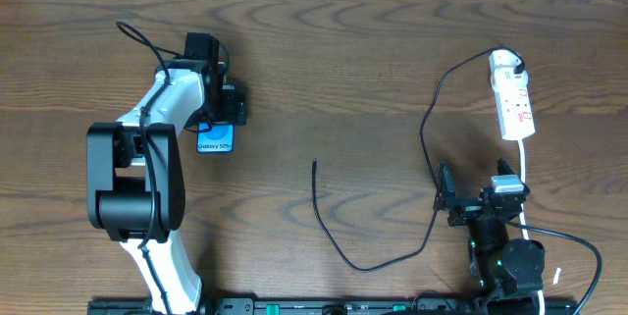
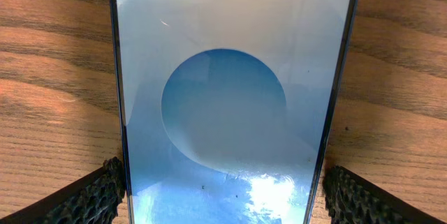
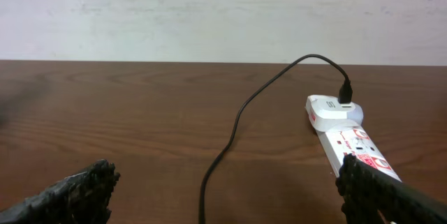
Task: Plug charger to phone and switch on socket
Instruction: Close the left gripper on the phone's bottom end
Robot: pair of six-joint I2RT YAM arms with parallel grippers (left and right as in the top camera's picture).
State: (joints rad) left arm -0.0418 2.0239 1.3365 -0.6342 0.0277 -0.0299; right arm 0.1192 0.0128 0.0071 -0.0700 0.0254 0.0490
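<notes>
Straddling the phone [image 2: 230, 98], the left hand [image 2: 223, 195] stands fully spread, with its fingers [image 2: 98, 192] at the two long edges. From the wrist view I cannot tell whether they touch the frame or only sit just beside it, so I judge the phone bracketed rather than gripped. It lies flat and screen-up on the surface [image 1: 324, 50], on the left side. That pose probably readies the phone to be steadied when the plug is pushed in.

The right hand [image 3: 223, 199] is also wide open and empty, well above the surface on the right side. It faces the socket [image 3: 349, 140], which lies near it, just beyond.

The charger [image 1: 339, 251] is already seated in the far end of the socket. Its cable loops past the right hand and across the middle of the surface. The plug tip [image 1: 314, 163] lies free, well apart from both the phone and either hand. Plugging in and switching on are not yet done, and fetching that tip looks like the next job.
</notes>
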